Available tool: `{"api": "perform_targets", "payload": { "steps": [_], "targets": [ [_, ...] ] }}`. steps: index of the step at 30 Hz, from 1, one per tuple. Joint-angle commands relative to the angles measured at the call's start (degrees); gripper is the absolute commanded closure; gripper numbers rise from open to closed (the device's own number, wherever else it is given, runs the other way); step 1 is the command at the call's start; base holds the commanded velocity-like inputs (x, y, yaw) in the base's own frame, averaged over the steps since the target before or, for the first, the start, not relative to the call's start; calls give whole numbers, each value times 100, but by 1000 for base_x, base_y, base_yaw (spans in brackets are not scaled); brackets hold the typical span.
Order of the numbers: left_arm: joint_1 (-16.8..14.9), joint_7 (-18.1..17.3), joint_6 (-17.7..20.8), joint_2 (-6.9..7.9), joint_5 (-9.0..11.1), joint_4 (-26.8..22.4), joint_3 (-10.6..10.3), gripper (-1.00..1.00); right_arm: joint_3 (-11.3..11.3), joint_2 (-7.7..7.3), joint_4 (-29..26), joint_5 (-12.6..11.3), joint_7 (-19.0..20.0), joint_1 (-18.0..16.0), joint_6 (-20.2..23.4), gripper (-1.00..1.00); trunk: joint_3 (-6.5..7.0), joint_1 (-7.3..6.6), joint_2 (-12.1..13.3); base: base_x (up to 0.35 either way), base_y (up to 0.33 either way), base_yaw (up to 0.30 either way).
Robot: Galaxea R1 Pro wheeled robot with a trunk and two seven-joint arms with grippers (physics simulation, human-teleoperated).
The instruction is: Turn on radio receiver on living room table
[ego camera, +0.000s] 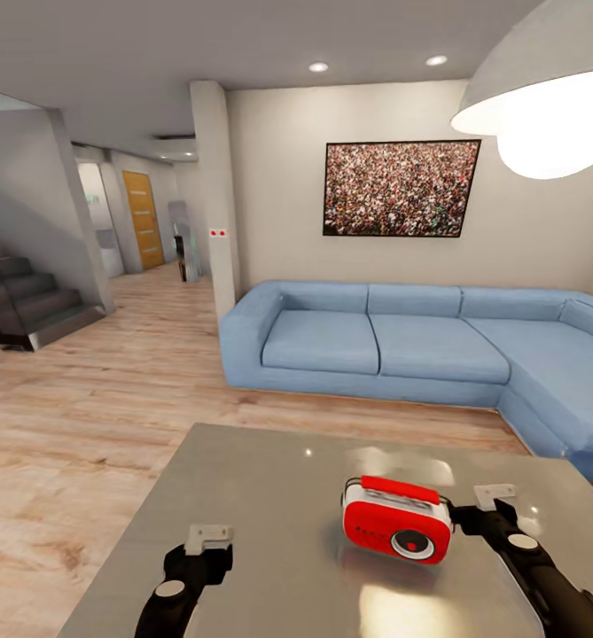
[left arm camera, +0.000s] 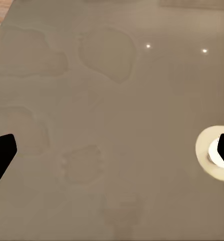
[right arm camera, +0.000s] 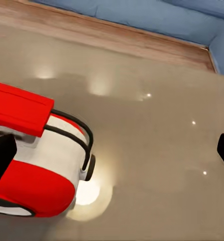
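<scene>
The red radio receiver [ego camera: 396, 530] stands on the glossy grey table [ego camera: 269, 496], its round dial facing me and its red handle on top. My right gripper [ego camera: 487, 509] hovers open just right of it. In the right wrist view the radio [right arm camera: 36, 165] lies close beside one dark fingertip [right arm camera: 1, 160]; whether they touch I cannot tell. The other fingertip sits far off over bare table [right arm camera: 157, 130]. My left gripper [ego camera: 206, 545] is open above the table's near left part, well apart from the radio, with only reflective tabletop [left arm camera: 112, 100] between its fingers.
A long light-blue corner sofa [ego camera: 402, 346] runs behind and to the right of the table, under a framed crowd picture [ego camera: 401, 188]. A white pendant lamp [ego camera: 544, 106] hangs at upper right. Wood floor [ego camera: 83, 408] spreads left toward stairs [ego camera: 21, 301] and a pillar [ego camera: 216, 195].
</scene>
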Motion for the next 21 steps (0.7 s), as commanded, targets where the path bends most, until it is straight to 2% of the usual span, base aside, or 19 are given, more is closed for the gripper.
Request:
{"api": "perform_targets", "payload": {
  "steps": [1,3,11,19,21],
  "targets": [
    [0,-1,-1,1,-1,4,-15,-100,1,-1,0,0,0,0,-1,-100,0,0,0,52,-25,0],
    [0,3,-3,3,-5,14,-53,-100,3,1,3,-4,-4,1,-5,-100,0,0,0,27,-31,0],
    [0,14,-5,12,-14,21,-80,-100,5,6,7,-9,-8,-1,-7,-100,0,0,0,-48,-226,0],
    [-1,12,-5,16,-13,21,-80,-100,13,6,4,5,26,-1,8,-100,0,0,0,-6,-23,0],
    [0,14,-5,20,-17,33,-80,-100,13,6,3,31,268,-1,33,-100,0,0,0,0,-25,0]
  ]
}}
